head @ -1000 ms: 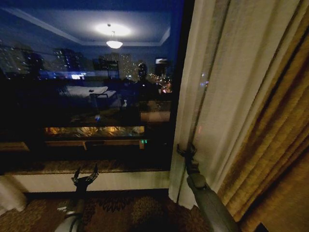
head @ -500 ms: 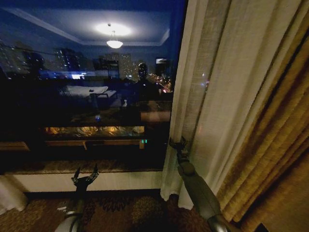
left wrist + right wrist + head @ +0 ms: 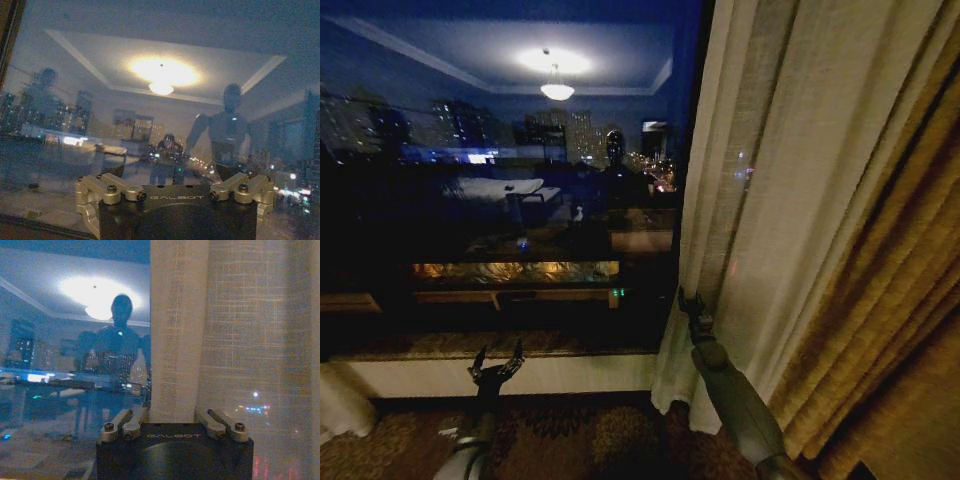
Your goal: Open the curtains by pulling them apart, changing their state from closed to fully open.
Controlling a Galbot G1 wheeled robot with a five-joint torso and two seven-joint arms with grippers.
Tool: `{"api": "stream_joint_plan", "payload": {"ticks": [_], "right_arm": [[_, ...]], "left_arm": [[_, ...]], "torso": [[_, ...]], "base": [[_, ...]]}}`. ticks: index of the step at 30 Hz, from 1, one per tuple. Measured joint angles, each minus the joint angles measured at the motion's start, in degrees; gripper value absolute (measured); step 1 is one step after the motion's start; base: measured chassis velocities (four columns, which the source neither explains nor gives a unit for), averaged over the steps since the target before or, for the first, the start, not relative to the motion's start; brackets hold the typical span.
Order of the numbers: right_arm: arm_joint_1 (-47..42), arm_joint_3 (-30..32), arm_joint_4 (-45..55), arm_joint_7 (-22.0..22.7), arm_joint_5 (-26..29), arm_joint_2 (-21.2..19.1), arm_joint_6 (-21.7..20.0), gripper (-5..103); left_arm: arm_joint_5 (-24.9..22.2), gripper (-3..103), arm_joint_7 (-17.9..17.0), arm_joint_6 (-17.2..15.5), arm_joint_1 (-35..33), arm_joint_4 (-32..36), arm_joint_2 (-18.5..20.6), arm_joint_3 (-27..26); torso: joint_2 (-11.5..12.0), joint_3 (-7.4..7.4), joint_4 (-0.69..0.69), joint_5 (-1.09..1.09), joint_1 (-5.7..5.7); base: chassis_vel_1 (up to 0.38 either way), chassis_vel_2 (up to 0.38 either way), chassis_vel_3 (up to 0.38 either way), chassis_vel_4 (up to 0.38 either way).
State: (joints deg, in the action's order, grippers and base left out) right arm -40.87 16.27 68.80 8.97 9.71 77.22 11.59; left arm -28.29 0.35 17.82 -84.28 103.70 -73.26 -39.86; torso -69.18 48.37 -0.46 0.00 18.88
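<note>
Head view: the right tool [image 3: 692, 305] is raised against the inner edge of the sheer cream-white pleated curtain panel [image 3: 760, 200], its fingers closing on a fold. The left tool [image 3: 496, 364] hangs low below the dark window glass [image 3: 500, 200], fingers apart, holding nothing.

Dark window [image 3: 500, 200] — ceiling lamp reflection [image 3: 556, 90]; patterned carpet [image 3: 580, 435]; golden-brown drapes [image 3: 890, 300] right.
</note>
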Motion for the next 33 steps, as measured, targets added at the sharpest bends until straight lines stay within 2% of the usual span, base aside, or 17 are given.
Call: {"api": "stream_joint_plan", "payload": {"ticks": [1, 4, 5, 8, 21, 30, 33], "right_arm": [[0.00, 0.00, 0.00, 0.00, 0.00, 0.00, 0.00, 33], [-0.24, 0.05, 0.11, -1.04, 0.35, 0.15, 0.47, 17], [-0.24, 0.05, 0.11, -1.04, 0.35, 0.15, 0.47, 17], [-0.45, 0.12, 0.24, -2.20, 1.62, 0.14, 0.74, 2], [-0.80, 0.44, 0.50, -3.28, 4.30, -1.04, 0.86, 0], [-1.03, 0.75, 0.35, -3.59, 4.97, -1.52, 3.00, 0], [-1.25, 0.97, 0.35, -3.59, 3.62, -1.73, 3.59, 0]], "left_arm": [[0.00, 100, 0.00, 0.00, 0.00, 0.00, 0.00, 0.00], [0.00, 100, 0.00, 0.00, 0.00, 0.00, 0.00, 0.00], [0.00, 100, 0.00, 0.00, 0.00, 0.00, 0.00, 0.00], [0.00, 100, 0.00, 0.00, 0.00, 0.00, 0.00, 0.00], [0.01, 100, 0.00, 0.00, 0.00, 0.00, 0.00, -0.01], [0.00, 100, 0.00, 0.00, 0.00, 0.00, 0.00, -0.01], [0.00, 100, 0.00, 0.00, 0.00, 0.00, 0.00, 0.01]], "torso": [[0.00, 0.00, 0.00, 0.00, 0.00], [0.00, 0.00, 0.00, 0.00, 0.00], [0.00, 0.00, 0.00, 0.00, 0.00], [0.00, 0.00, 0.00, 0.00, 0.00], [0.00, 0.00, 0.00, 0.00, 0.00], [0.00, 0.00, 0.00, -0.02, 0.01], [0.00, 0.00, -0.02, 0.02, 0.01]], "base": [[0.000, 0.000, 0.000, 0.000], [0.000, 0.000, 0.000, 0.000], [0.000, 0.000, 0.000, 0.000], [0.000, 0.000, 0.000, 0.000], [-0.027, -0.022, 0.020, 0.025], [-0.172, -0.187, 0.188, 0.187], [-0.227, -0.200, 0.208, 0.211]]}}
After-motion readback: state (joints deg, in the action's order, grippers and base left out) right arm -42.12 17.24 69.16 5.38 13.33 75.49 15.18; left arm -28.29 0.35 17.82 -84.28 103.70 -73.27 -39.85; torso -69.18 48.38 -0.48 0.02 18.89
